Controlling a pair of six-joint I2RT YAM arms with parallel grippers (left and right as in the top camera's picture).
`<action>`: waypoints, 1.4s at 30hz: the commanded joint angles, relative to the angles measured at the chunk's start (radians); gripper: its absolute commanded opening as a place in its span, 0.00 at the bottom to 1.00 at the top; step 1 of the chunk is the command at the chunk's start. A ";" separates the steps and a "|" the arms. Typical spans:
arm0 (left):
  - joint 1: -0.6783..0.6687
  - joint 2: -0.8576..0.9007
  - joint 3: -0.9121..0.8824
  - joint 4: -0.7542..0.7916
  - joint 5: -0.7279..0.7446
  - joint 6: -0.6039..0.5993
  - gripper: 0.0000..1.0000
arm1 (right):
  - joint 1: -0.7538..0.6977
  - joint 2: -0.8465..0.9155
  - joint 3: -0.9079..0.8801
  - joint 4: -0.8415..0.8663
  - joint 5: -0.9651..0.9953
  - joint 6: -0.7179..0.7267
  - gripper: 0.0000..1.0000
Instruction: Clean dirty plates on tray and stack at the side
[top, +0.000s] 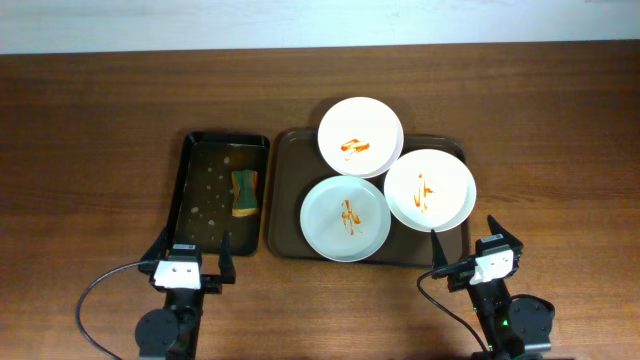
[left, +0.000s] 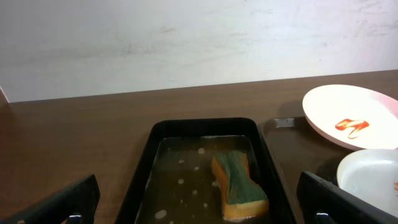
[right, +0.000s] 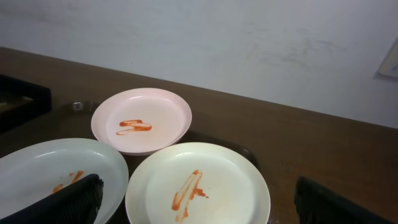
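Observation:
Three white plates with red sauce smears lie on the dark brown tray (top: 285, 180): a back plate (top: 360, 136), a front-left plate (top: 345, 217) and a right plate (top: 430, 188). A green and orange sponge (top: 245, 192) lies in the black water-filled bin (top: 190, 170); it also shows in the left wrist view (left: 238, 186). My left gripper (top: 193, 258) is open and empty in front of the bin. My right gripper (top: 476, 240) is open and empty in front of the right plate (right: 198, 185).
The brown wooden table (top: 90, 150) extends to the left of the bin and to the right of the tray. A pale wall (left: 186, 43) stands behind the table's far edge.

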 joint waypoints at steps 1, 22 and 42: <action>0.002 -0.006 -0.005 -0.001 0.015 0.005 1.00 | -0.006 -0.007 -0.008 0.000 0.009 0.004 0.98; 0.002 -0.006 -0.005 -0.001 0.014 0.005 1.00 | -0.006 -0.007 -0.008 0.000 0.009 0.004 0.98; 0.002 0.013 0.066 -0.069 0.016 -0.045 1.00 | -0.006 0.025 0.039 -0.033 0.017 0.192 0.98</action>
